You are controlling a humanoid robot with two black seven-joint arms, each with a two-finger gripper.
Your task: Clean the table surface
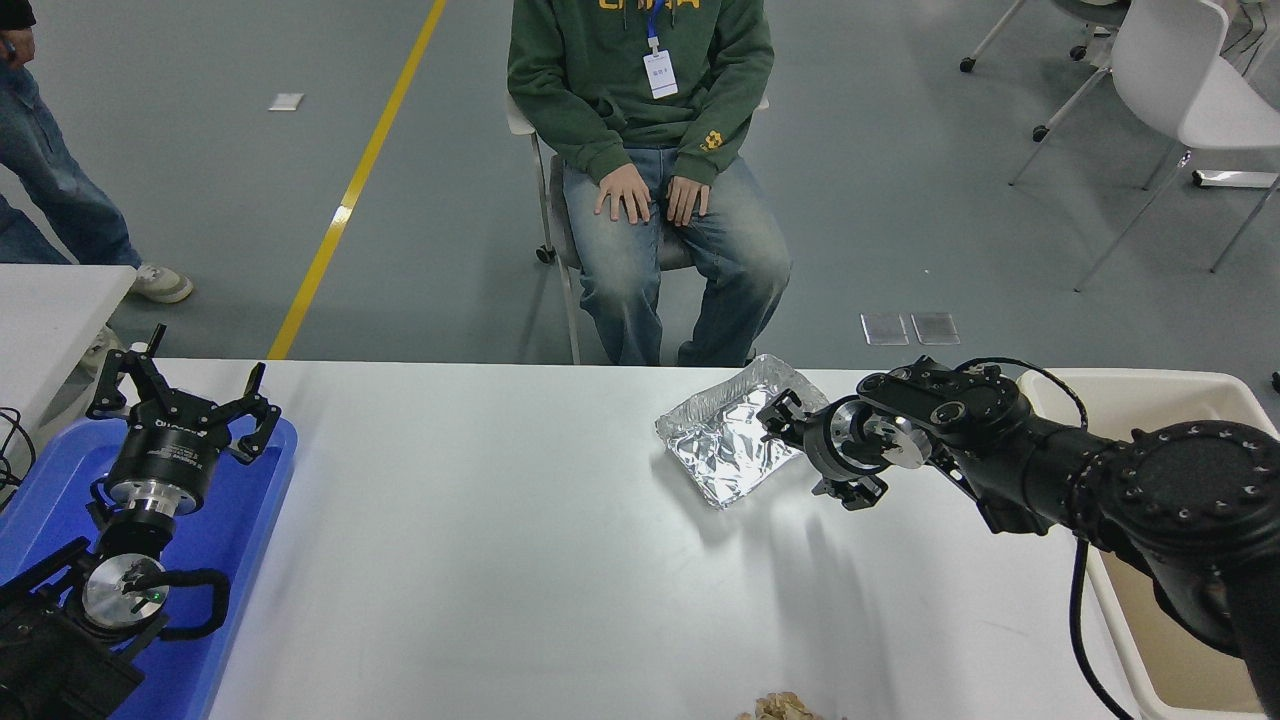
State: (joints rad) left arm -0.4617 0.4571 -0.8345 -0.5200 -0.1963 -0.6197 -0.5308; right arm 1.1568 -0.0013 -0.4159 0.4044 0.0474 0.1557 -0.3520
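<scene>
The large plain white matte tabletop (480,560) fills the lower half of the view, its far edge running just in front of one seated person in a green hooded top and blue jeans (650,150), whose hands rest on the thighs. Part of a second person in jeans (50,170) stands at the far left.

On the tabletop lie two loose things. One is a crumpled, shiny silver foil tray (725,445), roughly rectangular with raised wrinkled edges, near the far edge and right of centre. The other is a small beige crumpled scrap (780,708), cut off by the near edge.

One flat blue plastic tray (235,560) sits at the left end, and one beige plastic bin (1160,395) with rounded corners stands at the right end. Two white chairs (1180,90) stand on the grey floor beyond.

The right arm reaches in from the right edge, forearm nearly level, wrist turned leftward. The right gripper (815,450) sits at the foil tray's right edge, its black fingers spread apart, one above the foil rim and one lower; whether they touch the foil I cannot tell.

The left gripper (180,400) is parked over the blue tray, pointing away from the camera, fingers splayed wide and holding nothing.
</scene>
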